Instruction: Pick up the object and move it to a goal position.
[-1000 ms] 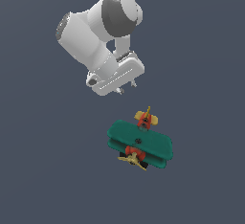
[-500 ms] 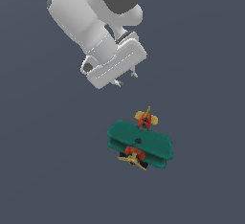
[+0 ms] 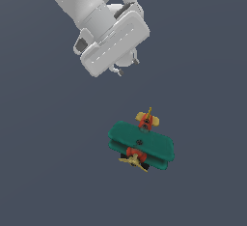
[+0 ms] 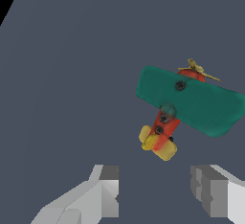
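One toy biplane (image 3: 141,144) sits on the dark grey table (image 3: 48,162), low and toward the exterior view's right: two stacked teal-green wings, red body, yellow propeller and yellow tail fins. Its body axis runs roughly up-down in the exterior view, propeller toward the bottom edge and tail toward the arm, with the wings' long span crossing it and tilted slightly. Pincer (image 4: 155,192) hangs above it, well apart, fingers (image 4: 107,189) spread and holding nothing.
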Robot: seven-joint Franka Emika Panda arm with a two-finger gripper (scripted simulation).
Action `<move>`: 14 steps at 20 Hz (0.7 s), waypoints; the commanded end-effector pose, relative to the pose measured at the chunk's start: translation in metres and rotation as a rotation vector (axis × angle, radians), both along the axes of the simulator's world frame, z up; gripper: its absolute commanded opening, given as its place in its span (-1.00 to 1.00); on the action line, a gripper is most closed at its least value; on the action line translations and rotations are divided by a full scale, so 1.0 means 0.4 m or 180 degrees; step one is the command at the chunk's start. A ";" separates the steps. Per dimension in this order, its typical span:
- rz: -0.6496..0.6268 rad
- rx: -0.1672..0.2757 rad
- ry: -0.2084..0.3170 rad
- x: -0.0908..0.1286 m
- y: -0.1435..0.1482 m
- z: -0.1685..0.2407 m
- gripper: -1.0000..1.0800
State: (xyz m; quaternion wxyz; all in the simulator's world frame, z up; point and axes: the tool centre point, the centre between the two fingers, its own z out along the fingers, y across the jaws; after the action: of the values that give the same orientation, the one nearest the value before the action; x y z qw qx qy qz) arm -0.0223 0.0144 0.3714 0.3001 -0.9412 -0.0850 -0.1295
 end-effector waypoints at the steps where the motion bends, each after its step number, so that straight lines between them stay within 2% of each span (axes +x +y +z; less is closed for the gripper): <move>1: 0.0006 0.0018 -0.0126 0.003 -0.003 0.040 0.23; 14: 0.0023 0.0192 -0.0747 0.003 -0.027 0.237 0.23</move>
State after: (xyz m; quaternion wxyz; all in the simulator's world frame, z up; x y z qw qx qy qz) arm -0.0207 0.0052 0.4575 0.3143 -0.9138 -0.1161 -0.2296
